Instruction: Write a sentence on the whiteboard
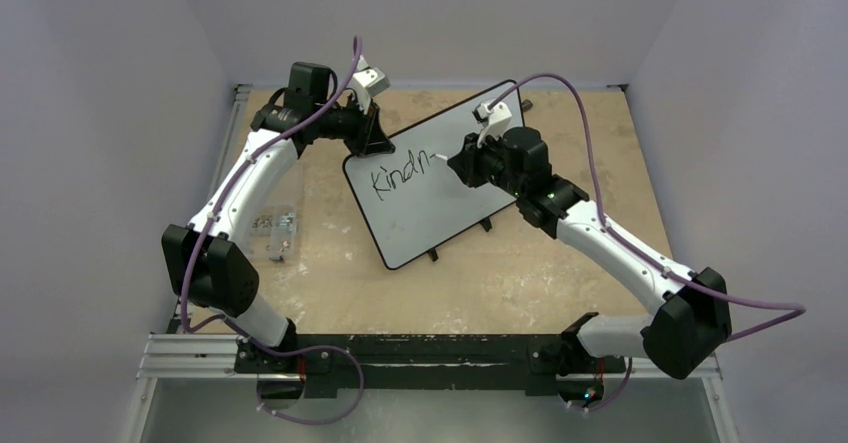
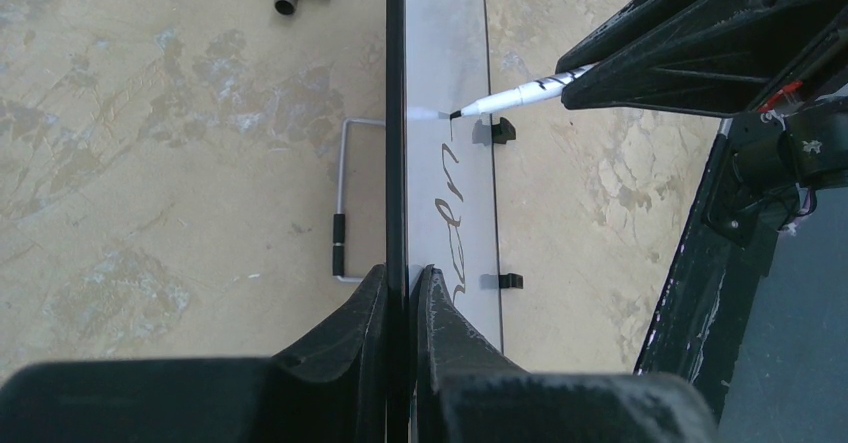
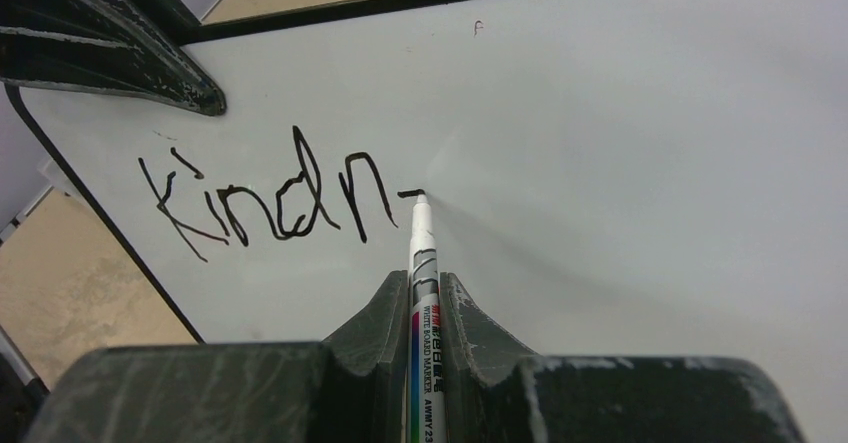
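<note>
from above, the whiteboard [image 1: 440,218] lies centre frame, its 10 o'clock corner clamped by the left gripper [image 1: 372,141]. left wrist view: its jaws pinch the rim edge-on. right wrist view: the right gripper [image 3: 418,285] grips a marker [image 3: 420,233], tip touching the board at 3 o'clock of the sentence [image 3: 270,198], "kindn".

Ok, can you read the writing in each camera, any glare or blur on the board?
Top external: even light, no glare, writing small but legible. Left wrist: board nearly edge-on, letters squashed, small glint at the marker tip. Right wrist: writing sharp, faint shadow or reflection beside the marker, near fingers slightly soft.
</note>
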`<state>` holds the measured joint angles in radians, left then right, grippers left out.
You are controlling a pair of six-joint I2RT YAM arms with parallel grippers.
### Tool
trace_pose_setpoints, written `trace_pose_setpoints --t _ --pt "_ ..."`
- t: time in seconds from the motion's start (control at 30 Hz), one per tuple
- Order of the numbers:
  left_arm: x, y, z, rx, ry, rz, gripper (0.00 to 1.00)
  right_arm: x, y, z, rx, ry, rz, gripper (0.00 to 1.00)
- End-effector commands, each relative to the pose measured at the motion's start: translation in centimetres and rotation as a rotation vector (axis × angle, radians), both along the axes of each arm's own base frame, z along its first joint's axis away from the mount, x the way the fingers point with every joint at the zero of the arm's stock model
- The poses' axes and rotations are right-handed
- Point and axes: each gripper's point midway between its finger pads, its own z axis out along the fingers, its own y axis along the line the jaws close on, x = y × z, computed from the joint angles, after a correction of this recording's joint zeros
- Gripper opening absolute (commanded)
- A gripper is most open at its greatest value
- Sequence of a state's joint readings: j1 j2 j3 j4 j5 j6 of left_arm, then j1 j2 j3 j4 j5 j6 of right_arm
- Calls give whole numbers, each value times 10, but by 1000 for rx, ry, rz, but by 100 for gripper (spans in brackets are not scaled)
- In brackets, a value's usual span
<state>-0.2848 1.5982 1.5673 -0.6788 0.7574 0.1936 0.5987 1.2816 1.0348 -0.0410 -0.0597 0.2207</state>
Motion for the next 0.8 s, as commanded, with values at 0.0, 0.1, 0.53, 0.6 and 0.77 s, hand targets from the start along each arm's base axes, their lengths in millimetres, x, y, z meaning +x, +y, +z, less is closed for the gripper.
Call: trace_pose_setpoints --t 0.0,0.1,0.53,0.6,0.77 --pt "1 0 -19 102 -59 -48 0 18 -7 35 41 -80 -70 0" --pt "1 0 -19 105 -60 -48 0 19 -3 40 51 -82 -52 0" --pt "2 1 -19 112 -64 -44 0 8 18 23 56 -31 81 0" --pt "2 2 -19 113 -65 -44 0 7 18 17 49 -21 85 0" --pt "2 2 -20 114 -65 -42 0 3 13 5 32 1 70 0"
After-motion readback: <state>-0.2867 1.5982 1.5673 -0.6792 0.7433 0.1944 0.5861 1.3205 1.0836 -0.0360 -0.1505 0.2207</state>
